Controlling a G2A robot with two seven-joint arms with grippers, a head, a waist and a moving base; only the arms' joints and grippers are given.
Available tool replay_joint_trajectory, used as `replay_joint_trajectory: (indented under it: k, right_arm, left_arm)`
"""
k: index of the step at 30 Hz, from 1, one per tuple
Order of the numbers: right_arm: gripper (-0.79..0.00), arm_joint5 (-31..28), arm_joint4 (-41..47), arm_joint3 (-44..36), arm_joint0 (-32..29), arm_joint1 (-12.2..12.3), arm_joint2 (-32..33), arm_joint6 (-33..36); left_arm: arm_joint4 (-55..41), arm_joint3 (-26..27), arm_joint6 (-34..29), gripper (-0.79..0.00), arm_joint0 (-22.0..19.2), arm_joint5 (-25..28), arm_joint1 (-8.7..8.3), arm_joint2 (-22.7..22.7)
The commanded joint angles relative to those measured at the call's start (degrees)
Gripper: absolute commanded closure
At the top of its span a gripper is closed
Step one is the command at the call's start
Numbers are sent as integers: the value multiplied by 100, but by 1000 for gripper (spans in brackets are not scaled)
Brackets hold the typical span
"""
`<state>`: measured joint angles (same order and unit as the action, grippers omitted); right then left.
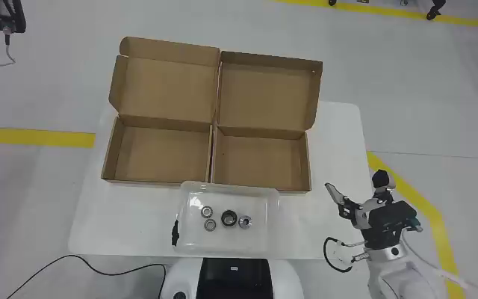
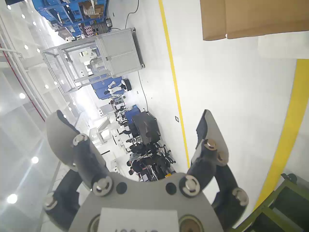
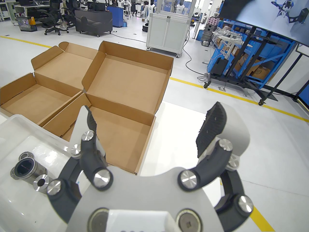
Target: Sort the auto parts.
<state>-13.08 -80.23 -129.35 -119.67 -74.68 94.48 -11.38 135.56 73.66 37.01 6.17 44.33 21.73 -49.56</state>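
1. Holding my right pincer [image 3: 150, 121] spread wide with nothing between its pads, I have it at about 4 o'clock of the table [image 1: 336, 149], right at the edge. There it shades none of the parts and has a free path in.
2. My left pincer [image 2: 131, 121] is spread apart and empty too. It looks out across the floor past a cardboard flap [image 2: 253, 8], which I take for a parked pose clear of the work.
3. Closest to me on the table, at 6 o'clock, sits the clear tray [image 1: 265, 193]. The auto parts [image 1: 228, 219] lie inside it in a loose cluster: four small metal rings and sleeves, close together and, as far as I can tell, not stacked. Its low walls stop the round pieces from rolling away.
4. Beyond the tray, toward 12 o'clock, two open cardboard boxes stand side by side and touching, the left box [image 1: 157, 153] at 11 o'clock and the right box [image 1: 261, 161] at 1 o'clock. Their lids are folded back away from me, so both mouths are free for a drop from above. Both floors are bare.
5. By my reading, sorting has not begun, since every part is in the tray. The tight cluster is the hazard: a finger lowered beside one ring may nudge its neighbour.
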Motion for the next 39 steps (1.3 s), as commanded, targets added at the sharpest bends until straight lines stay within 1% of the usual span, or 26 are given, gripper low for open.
replay_joint_trajectory:
  k: [1, 27, 30, 35, 39]
  right_arm:
    - [-784, 0, 0, 0, 0, 0, 0, 0]
    - [-785, -3, -66, 28, 47, 4, -9, 68]
    - [-785, -392, -392, 141, 246, 40, -165, 466]
    - [-785, -1000, -412, 394, 602, 79, -456, 845]
    - [-785, -1512, -475, 623, 999, 110, -766, 1156]
  left_arm:
    - [0, 0, 0, -784, 0, 0, 0, 0]
    - [0, 0, 0, -785, 0, 0, 0, 0]
    - [0, 0, 0, -785, 0, 0, 0, 0]
    - [0, 0, 0, -785, 0, 0, 0, 0]
    - [0, 0, 0, -785, 0, 0, 0, 0]
